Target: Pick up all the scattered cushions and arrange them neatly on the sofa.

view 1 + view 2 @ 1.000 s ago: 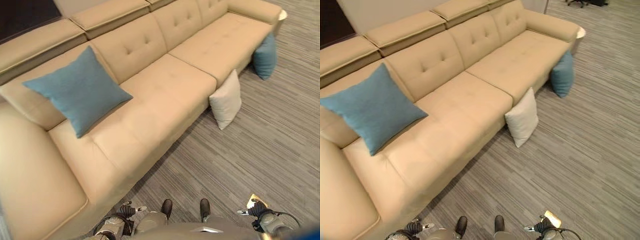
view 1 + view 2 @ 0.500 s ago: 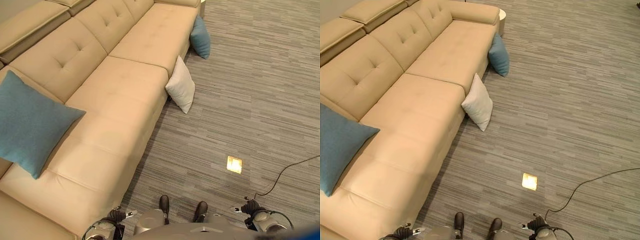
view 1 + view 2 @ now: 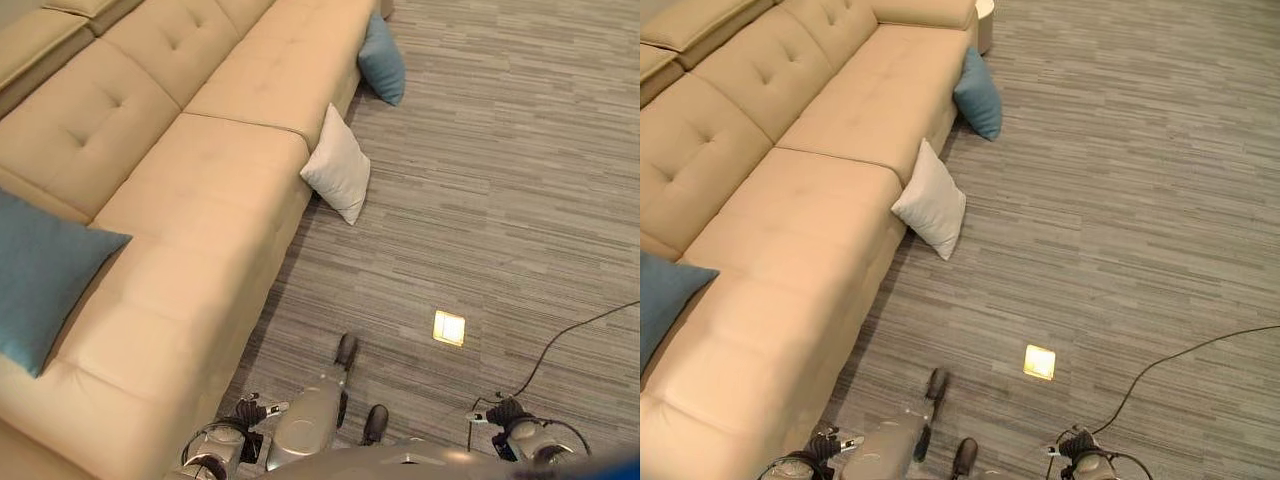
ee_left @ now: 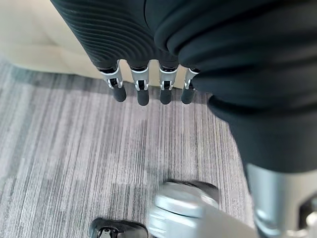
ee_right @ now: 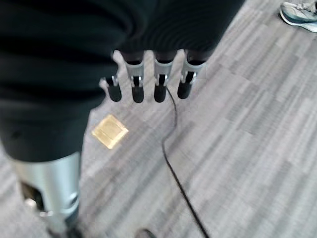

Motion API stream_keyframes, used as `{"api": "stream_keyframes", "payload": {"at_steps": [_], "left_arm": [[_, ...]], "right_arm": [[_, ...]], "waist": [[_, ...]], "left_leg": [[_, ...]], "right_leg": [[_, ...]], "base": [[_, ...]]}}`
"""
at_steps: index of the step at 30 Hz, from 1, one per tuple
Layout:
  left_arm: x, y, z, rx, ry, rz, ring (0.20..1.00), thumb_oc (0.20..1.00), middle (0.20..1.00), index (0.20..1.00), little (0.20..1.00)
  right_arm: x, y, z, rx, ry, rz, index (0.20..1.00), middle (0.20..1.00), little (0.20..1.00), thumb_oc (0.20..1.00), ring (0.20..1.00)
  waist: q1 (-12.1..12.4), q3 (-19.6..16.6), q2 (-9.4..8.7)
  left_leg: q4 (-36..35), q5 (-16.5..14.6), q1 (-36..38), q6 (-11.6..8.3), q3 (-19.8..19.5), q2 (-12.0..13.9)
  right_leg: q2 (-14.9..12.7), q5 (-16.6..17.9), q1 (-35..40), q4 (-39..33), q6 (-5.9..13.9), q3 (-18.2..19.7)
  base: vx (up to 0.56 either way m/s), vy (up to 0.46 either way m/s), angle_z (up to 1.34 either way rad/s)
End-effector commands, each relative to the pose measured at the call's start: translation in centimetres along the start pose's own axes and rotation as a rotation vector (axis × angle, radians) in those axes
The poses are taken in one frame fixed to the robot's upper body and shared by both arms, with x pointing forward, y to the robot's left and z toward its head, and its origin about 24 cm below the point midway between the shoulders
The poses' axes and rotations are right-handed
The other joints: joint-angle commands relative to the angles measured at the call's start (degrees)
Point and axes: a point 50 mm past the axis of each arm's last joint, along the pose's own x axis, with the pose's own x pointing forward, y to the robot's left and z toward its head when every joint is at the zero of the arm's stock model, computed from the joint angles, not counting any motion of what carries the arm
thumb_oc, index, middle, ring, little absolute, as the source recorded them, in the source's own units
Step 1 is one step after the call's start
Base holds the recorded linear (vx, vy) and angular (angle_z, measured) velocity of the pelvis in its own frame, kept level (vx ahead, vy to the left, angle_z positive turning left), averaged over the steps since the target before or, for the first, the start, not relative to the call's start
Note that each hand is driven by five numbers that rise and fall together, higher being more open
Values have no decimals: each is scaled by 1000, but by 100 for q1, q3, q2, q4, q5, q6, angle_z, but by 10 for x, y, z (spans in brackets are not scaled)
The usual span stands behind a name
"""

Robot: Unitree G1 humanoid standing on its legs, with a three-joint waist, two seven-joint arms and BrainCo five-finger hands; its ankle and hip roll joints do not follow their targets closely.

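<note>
Overhead, a white cushion (image 3: 337, 165) leaned against the sofa (image 3: 190, 190); wrist views showed left hand (image 4: 143, 87) and right hand (image 5: 148, 84) hanging empty, fingers straight.

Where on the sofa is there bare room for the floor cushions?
The seat of the sofa is bare from the blue cushion at its near end to the far end. The white cushion and second blue cushion lean against its front.

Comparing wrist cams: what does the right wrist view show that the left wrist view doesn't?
Right wrist view: the right hand, fingers straight, above a brass floor plate, and a person's shoe at the far edge. Left wrist view: the left hand, fingers straight too, near the beige sofa front. Both share the grey striped carpet; neither hand holds a cushion.
</note>
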Motion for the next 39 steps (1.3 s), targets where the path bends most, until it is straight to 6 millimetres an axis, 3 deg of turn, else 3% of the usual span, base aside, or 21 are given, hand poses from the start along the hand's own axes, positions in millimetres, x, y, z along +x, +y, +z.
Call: {"api": "stream_keyframes", "payload": {"at_steps": [1, 4, 6, 7, 9, 11, 13, 14, 16, 19, 20, 22, 23, 24, 27, 30, 34, 38, 39], "left_arm": [[0, 7, -4, -11, 22, 27, 1000, 1000, 1000, 1000, 1000], [0, 14, -5, -8, 24, 38, 1000, 1000, 1000, 1000, 1000], [0, 17, -1, -15, 9, 46, 1000, 1000, 1000, 1000, 1000], [1, 18, 3, -19, -4, 48, 1000, 1000, 1000, 1000, 1000], [1, 22, 6, -21, -12, 67, 1000, 1000, 1000, 1000, 1000], [1, 23, 8, -26, -18, 73, 1000, 1000, 1000, 1000, 1000], [1, 23, 10, -28, -26, 74, 1000, 1000, 1000, 1000, 1000], [1, 23, 10, -28, -26, 74, 1000, 1000, 1000, 1000, 1000], [2, 21, 10, -30, -22, 73, 1000, 1000, 1000, 1000, 1000], [1, 17, 5, -18, -5, 65, 1000, 1000, 1000, 1000, 1000], [1, 12, 0, -24, 14, 56, 1000, 1000, 1000, 1000, 1000], [2, 10, 4, -17, 2, 44, 1000, 1000, 1000, 1000, 1000], [2, 7, 9, -23, -12, 33, 1000, 1000, 1000, 1000, 1000], [3, 6, 11, -22, -14, 29, 1000, 1000, 1000, 1000, 1000], [3, 5, 12, -21, -17, 27, 1000, 1000, 1000, 1000, 1000], [3, 1, 12, -7, -20, 13, 1000, 1000, 1000, 1000, 1000], [1, 2, 4, 6, 2, 14, 1000, 1000, 1000, 1000, 1000], [-1, 8, -12, -15, 53, 33, 1000, 1000, 1000, 1000, 1000], [-2, 11, -14, -24, 57, 40, 1000, 1000, 1000, 1000, 1000]], "right_arm": [[-4, -3, -26, -12, 47, -8, 1000, 1000, 1000, 1000, 1000], [-4, 1, -22, -12, 36, 14, 1000, 1000, 1000, 1000, 1000], [-2, -1, -16, -14, 17, 13, 1000, 1000, 1000, 1000, 1000], [-2, -3, -11, -16, 3, 9, 1000, 1000, 1000, 1000, 1000], [-1, -2, -5, -16, -17, 8, 1000, 1000, 1000, 1000, 1000], [-1, -2, -2, -18, -26, 5, 1000, 1000, 1000, 1000, 1000], [0, -5, 5, -25, -49, 3, 1000, 1000, 1000, 1000, 1000], [0, -5, 5, -26, -49, 3, 1000, 1000, 1000, 1000, 1000], [0, -6, 3, -26, -43, -4, 1000, 1000, 1000, 1000, 1000], [0, -5, -3, -35, -23, -1, 1000, 1000, 1000, 1000, 1000], [-2, -3, -9, -21, -8, 2, 1000, 1000, 1000, 1000, 1000], [-2, -2, -7, 7, -14, -1, 1000, 1000, 1000, 1000, 1000], [-1, -3, -5, 32, -20, -7, 1000, 1000, 1000, 1000, 1000], [-1, -3, -2, 41, -26, -9, 1000, 1000, 1000, 1000, 1000], [0, -6, -3, 39, -21, -18, 1000, 1000, 1000, 1000, 1000], [0, -10, -6, 30, -21, -31, 1000, 1000, 1000, 1000, 1000], [-1, -9, -12, 2, -7, -25, 1000, 1000, 1000, 1000, 1000], [-2, -5, -13, -33, -7, -4, 1000, 1000, 1000, 1000, 1000], [-1, -6, -11, -36, -12, -6, 1000, 1000, 1000, 1000, 1000]], "waist": [[146, -336, -233], [222, -440, -348], [169, -373, -298], [114, -336, -235], [0, -290, -9], [-44, -248, 35], [-158, -205, 36], [-163, -184, 50], [-324, -142, -61], [-381, -211, -108], [-444, -319, -105], [-458, -279, -151], [-393, -157, -197], [-366, -83, -220], [-277, 10, -231], [-230, -45, -262], [-122, -241, -134], [-3, -479, -159], [44, -493, -109]], "left_leg": [[516, -367, 275, 257, -58, -31], [600, -699, 599, 470, -38, -120], [663, -872, 764, 638, -1, -158], [682, -919, 829, 725, -27, -150], [557, -1049, 1202, 857, -161, -37], [502, -1094, 1352, 862, -200, -20], [352, -1260, 1706, 795, -286, 7], [345, -1273, 1743, 790, -294, 21], [245, -1490, 2075, 674, -522, 0], [198, -1726, 2347, 564, -604, 94], [319, -1803, 2496, 431, -625, 265], [1181, -1423, 2051, 229, -556, 333], [2061, -1035, 1531, 167, -476, 342], [2491, -902, 1304, 179, -441, 319], [2952, -956, 868, 244, -203, 322], [2175, -1270, 693, 292, 11, 147], [664, -815, 892, 261, 171, -1], [374, -873, 1294, 404, -35, -116], [322, -929, 1406, 495, -47, -96]], "right_leg": [[-558, -205, -113, 725, 738, 108], [-803, -111, -308, 1631, 1006, 179], [-1055, 504, -737, 2575, 1308, 146], [-1105, 797, -956, 3053, 1345, 159], [-1281, 893, -1550, 3782, 1210, -84], [-1373, 806, -1722, 3716, 1143, -220], [-1428, 621, -1943, 2764, 1043, -404], [-1413, 617, -1898, 2744, 1039, -415], [-1397, 972, -2250, 1454, 1143, -134], [-1377, 1160, -2072, 906, 1198, -165], [-1198, 1065, -1919, 986, 1055, -99], [-1093, 925, -1603, 833, 886, -187], [-1058, 815, -1392, 732, 764, -221], [-1010, 758, -1298, 705, 682, -205], [-949, 602, -1063, 637, 583, -245], [-909, 485, -876, 547, 636, -293], [-673, 279, -680, 591, 675, -285], [-783, 150, -601, 1012, 806, -351], [-955, 166, -785, 1707, 929, -448]], "base": [[396, 140, -59], [314, 160, -37], [175, 153, -22], [159, 123, -17], [294, 149, 11], [270, 37, 31], [299, -65, 28], [218, -77, 31], [361, -153, 27], [475, -229, 40], [465, -258, 90], [348, -304, 77], [187, -281, 41], [140, -230, 25], [163, -140, 5], [197, -48, 7], [214, 25, 17], [207, 95, -27], [89, 130, 4]]}}
